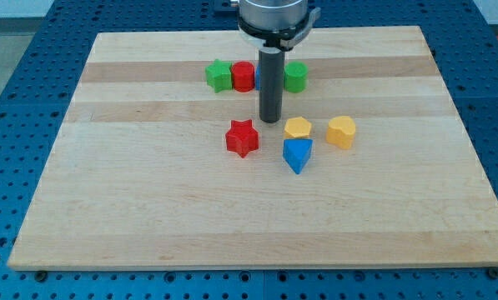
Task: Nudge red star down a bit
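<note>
The red star [242,137] lies near the middle of the wooden board [148,208]. My tip [270,120] touches the board just up and to the right of the star, a small gap apart from it. A yellow hexagonal block [298,128] lies right of my tip. A blue triangular block [298,155] lies below that yellow block.
A second yellow block [341,132] lies further right. Near the view's top stand a green star [219,76], a red cylinder [243,77] and a green cylinder [295,77]; a blue block behind the rod is mostly hidden.
</note>
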